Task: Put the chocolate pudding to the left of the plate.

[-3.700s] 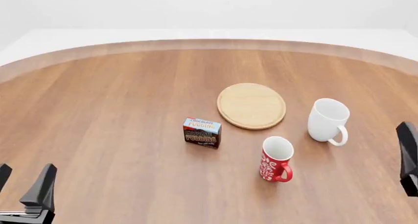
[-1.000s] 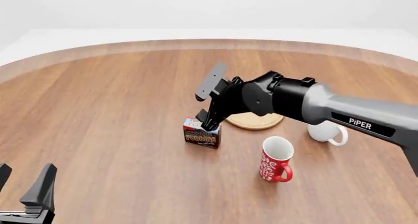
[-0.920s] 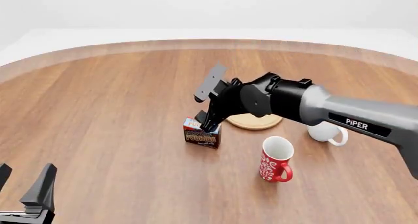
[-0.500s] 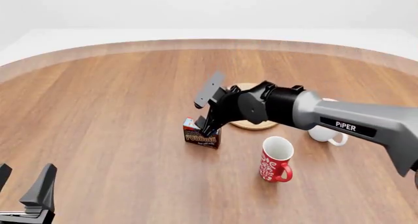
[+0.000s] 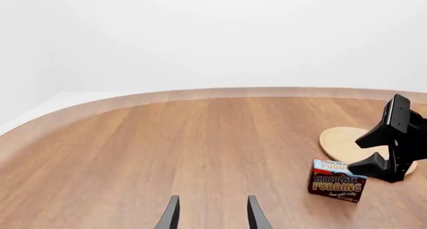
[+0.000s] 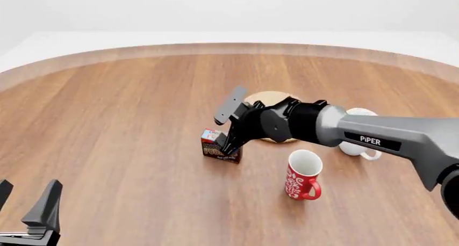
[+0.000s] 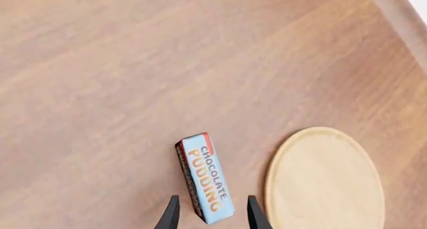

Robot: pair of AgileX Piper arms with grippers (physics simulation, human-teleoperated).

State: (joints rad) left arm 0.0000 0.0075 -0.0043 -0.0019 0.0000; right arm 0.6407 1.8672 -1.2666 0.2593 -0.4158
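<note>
The chocolate pudding is a small brown box with a light blue top, standing on the table left of and nearer than the plate. The plate is a light-wood disc, mostly hidden behind my right arm. My right gripper is open and sits just over the box. In the right wrist view the pudding lies partly between the open fingertips, with the plate beside it. My left gripper is open and empty at the near left. The left wrist view shows the pudding and right gripper.
A red patterned mug stands near the right of the pudding. A white mug stands right of the plate, partly behind my right arm. The curved far edge of the table runs across the back.
My right arm has come in from the right and sunk toward the pudding, its open fingers now at the box's top. The box, plate, mugs and left gripper have not moved.
</note>
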